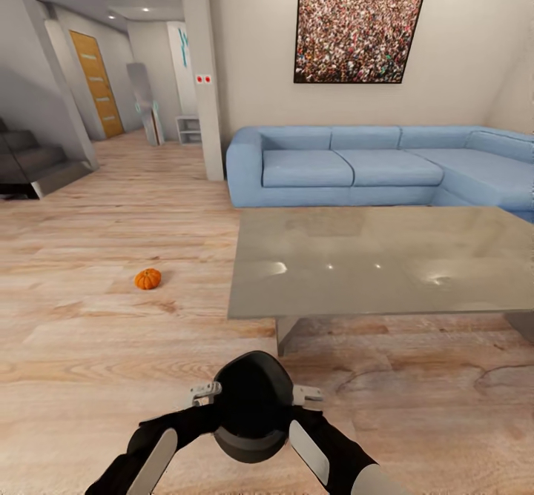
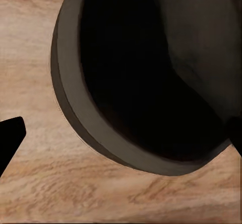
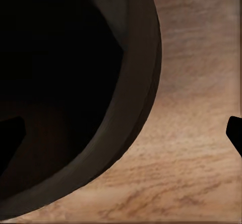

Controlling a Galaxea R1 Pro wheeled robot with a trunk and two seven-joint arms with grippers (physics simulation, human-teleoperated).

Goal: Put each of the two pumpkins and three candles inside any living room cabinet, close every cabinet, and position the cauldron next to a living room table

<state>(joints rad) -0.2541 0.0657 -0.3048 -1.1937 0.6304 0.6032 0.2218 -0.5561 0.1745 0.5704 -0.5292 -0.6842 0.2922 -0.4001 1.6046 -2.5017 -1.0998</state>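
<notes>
**A:** Cauldron (image 1: 252, 406) is up off the floor, carried low in front of the trunk, between both arms. Left gripper (image 1: 204, 393) on one side of the rim, right gripper (image 1: 310, 394) on the other.

**B:** Jaws closed on it?

**A:** Can't tell. In the wrist views one fingertip of each sits inside the mouth or at the rim and the other well clear outside. Looks like each straddles the wall, but whether they're actually pinching isn't visible.

**B:** Target?

**A:** Glass-topped table (image 1: 386, 258), just ahead and to the right. My call: roll forward a bit, lower both arms together so the pot stays level, set it on the floor (image 1: 111, 347) beside the near table leg (image 1: 285, 336). Release both sides at once or it tips.

**B:** Risks?

**A:** Clipping the table edge with the right arm. Keep the pot below the top.

**B:** Room?

**A:** Pale wood plank floor, flat. Blue corner sofa (image 1: 356, 165) behind the table, framed picture (image 1: 357, 35) above it. One pumpkin (image 1: 147, 278) on the floor to the left, well apart from the table. Hallway with stairs (image 1: 30, 161) and a door (image 1: 96, 84) beyond.
</notes>
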